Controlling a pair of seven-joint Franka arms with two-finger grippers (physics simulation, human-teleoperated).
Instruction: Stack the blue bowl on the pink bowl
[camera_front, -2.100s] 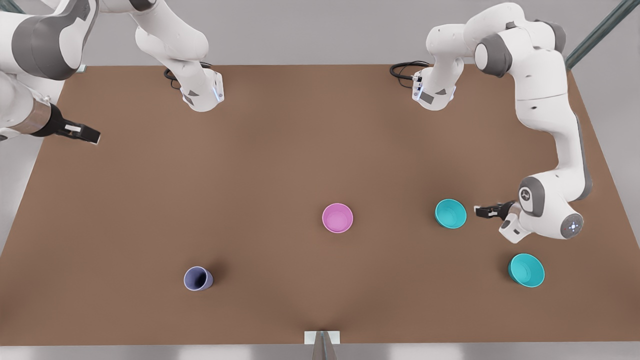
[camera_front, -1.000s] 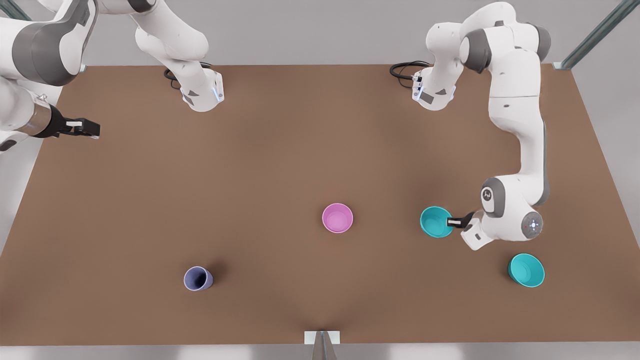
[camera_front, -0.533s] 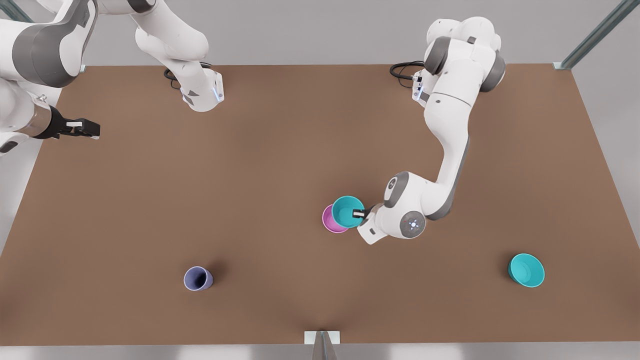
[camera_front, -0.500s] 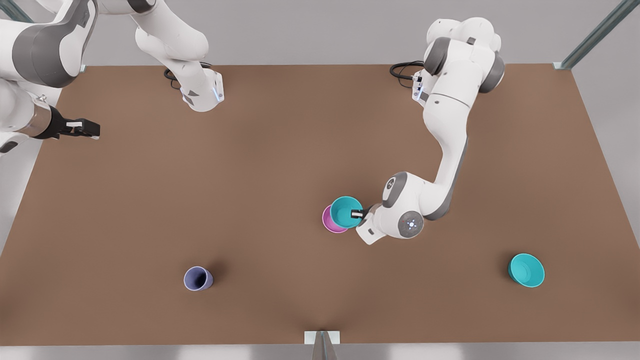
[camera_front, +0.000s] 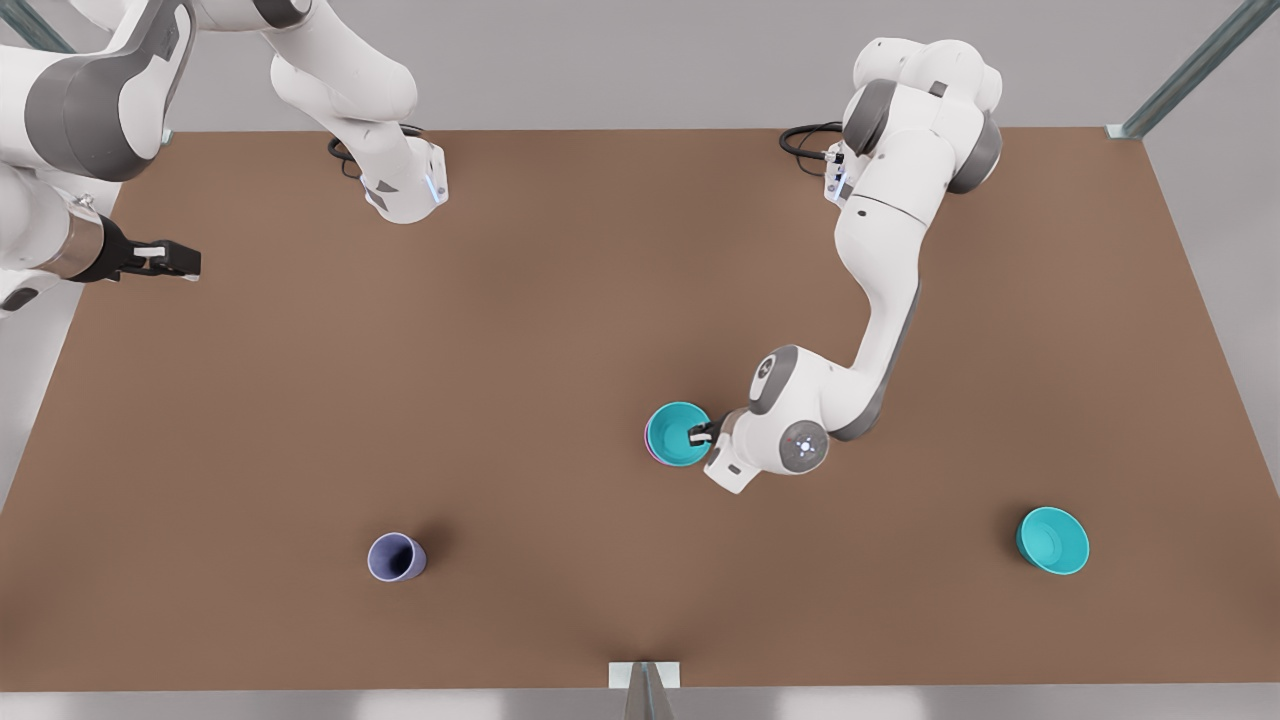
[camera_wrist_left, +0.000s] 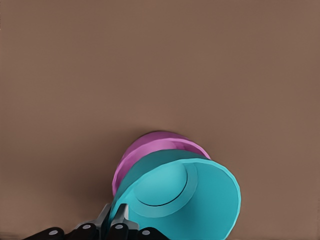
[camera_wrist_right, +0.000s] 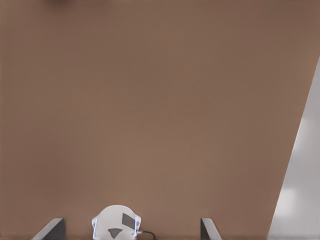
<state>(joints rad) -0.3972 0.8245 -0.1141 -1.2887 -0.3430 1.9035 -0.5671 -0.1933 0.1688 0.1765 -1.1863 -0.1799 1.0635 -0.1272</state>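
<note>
A: Where is the blue bowl (camera_front: 677, 433)?
B: Directly over the pink bowl (camera_front: 649, 447), near the middle of the brown worktop (camera_front: 560, 320). In the front view only a thin pink sliver shows at its edge toward the front view's left. In the left wrist view the blue bowl (camera_wrist_left: 182, 197) is tilted over the pink bowl (camera_wrist_left: 150, 150); whether it is fully seated I cannot tell.

A: And the hands?
B: The left hand (camera_front: 699, 434) is pinched on the blue bowl's rim, one finger (camera_wrist_left: 119, 218) inside the wall. The right hand (camera_front: 178, 262) waits at the worktop's edge on the front view's left, fingers (camera_wrist_right: 50, 229) spread wide.

A: Any writing or labels?
B: None I can read on the bowls.

A: Anything else?
B: A second turquoise bowl (camera_front: 1053, 540) sits well apart toward the front view's right, and a periwinkle cup (camera_front: 396, 557) toward the left.
</note>
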